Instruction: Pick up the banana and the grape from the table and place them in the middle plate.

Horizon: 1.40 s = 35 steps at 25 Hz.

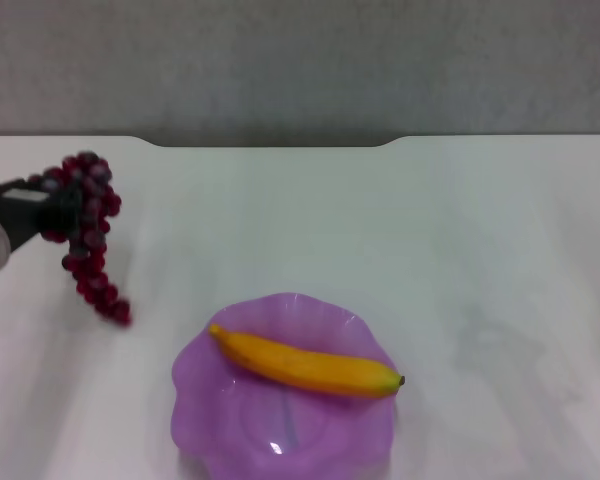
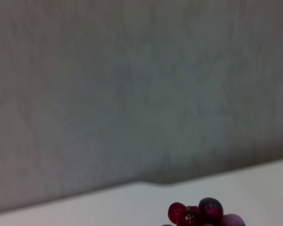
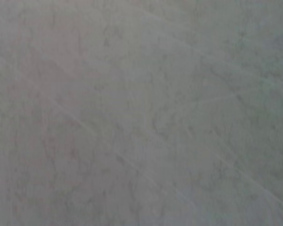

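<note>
Grape [image 1: 88, 230]: bunch pinched near its top by the left gripper [image 1: 60, 210], hanging clear above the table [image 1: 460, 230]. Banana [image 1: 305, 365]: lying across the middle plate [image 1: 195, 375], well right of that gripper and nearer the robot.

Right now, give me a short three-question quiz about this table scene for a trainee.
1. True or false: the banana lies on the middle plate.
2. What holds the grape? A) left gripper B) right gripper C) nothing
3. Fill in: in the head view the bunch hangs toward the plate's ___ side.

Key: 1 true. 2 A: it hangs from the gripper, raised at the table's left side; the right gripper is out of view. 3 left.
</note>
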Each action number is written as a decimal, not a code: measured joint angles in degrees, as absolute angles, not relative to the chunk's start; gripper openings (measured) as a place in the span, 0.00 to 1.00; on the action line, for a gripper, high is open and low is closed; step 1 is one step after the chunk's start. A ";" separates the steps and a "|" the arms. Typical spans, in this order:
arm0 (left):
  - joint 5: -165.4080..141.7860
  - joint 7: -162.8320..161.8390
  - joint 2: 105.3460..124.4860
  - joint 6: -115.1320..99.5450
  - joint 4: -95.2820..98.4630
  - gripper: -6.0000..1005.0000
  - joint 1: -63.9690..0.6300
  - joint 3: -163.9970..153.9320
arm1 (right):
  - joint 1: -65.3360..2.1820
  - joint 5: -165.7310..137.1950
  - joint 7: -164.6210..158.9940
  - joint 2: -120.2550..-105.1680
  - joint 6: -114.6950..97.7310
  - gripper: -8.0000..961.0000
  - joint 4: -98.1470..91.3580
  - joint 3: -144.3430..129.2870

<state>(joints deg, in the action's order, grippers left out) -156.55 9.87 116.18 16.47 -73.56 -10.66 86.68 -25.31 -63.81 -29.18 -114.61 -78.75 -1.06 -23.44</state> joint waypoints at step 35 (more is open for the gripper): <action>-142.22 30.22 116.28 35.14 -106.44 0.25 1.23 72.94 | -25.09 -63.81 -29.36 -114.52 -77.25 0.02 -1.05 -23.64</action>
<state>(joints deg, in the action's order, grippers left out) -142.22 30.22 116.28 35.14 -106.44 1.23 72.94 -25.09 -63.81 -29.36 -114.52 -77.25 -1.05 -23.64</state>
